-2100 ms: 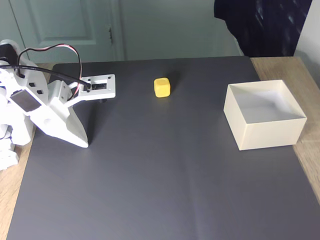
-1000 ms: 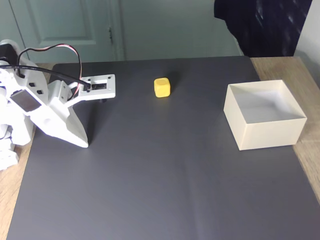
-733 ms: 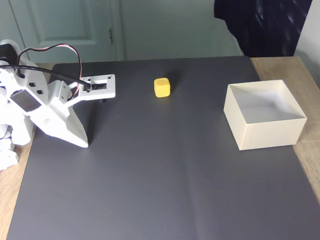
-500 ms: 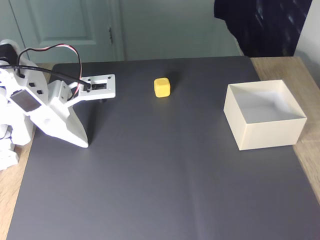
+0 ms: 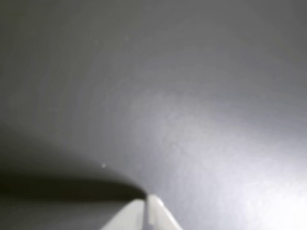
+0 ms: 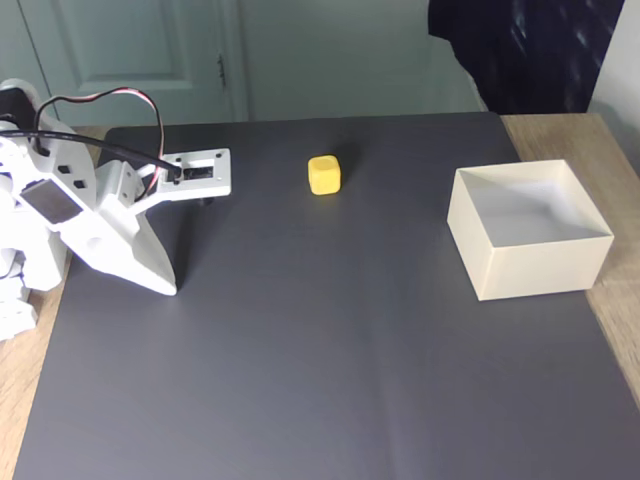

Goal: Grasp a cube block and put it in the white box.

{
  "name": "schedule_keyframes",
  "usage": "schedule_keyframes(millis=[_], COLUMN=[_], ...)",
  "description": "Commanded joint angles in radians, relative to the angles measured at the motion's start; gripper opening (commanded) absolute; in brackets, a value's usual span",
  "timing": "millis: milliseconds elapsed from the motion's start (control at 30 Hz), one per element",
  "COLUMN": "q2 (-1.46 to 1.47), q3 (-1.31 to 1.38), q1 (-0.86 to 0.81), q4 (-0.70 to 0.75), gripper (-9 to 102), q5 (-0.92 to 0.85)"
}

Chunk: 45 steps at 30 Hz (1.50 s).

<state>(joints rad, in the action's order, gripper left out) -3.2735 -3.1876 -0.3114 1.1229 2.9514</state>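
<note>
The yellow cube block [image 6: 323, 174] sits alone on the dark mat, toward the back and middle in the fixed view. Far to its right stands the white box [image 6: 540, 268], open at the top with nothing inside. My gripper [image 6: 166, 285] rests folded at the mat's left edge, its white tip pointing down at the mat, well apart from the cube. In the wrist view the gripper [image 5: 145, 205] comes in from the bottom edge with both fingers pressed together, nothing between them, over bare mat.
The dark grey mat [image 6: 330, 350] covers most of the wooden table [image 6: 618, 300]. The arm's white body and red and black cables [image 6: 100, 100] stand at the left. A pale door and a dark cloth [image 6: 530, 50] lie behind the table.
</note>
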Motion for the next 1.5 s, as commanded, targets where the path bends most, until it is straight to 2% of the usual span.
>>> schedule_keyframes(millis=[0,1467], q2=[-0.008,-0.008], q3=[0.003,0.003], q1=[0.008,0.034], q4=[0.003,-0.008], gripper=[1,0], q5=[-0.008,0.015])
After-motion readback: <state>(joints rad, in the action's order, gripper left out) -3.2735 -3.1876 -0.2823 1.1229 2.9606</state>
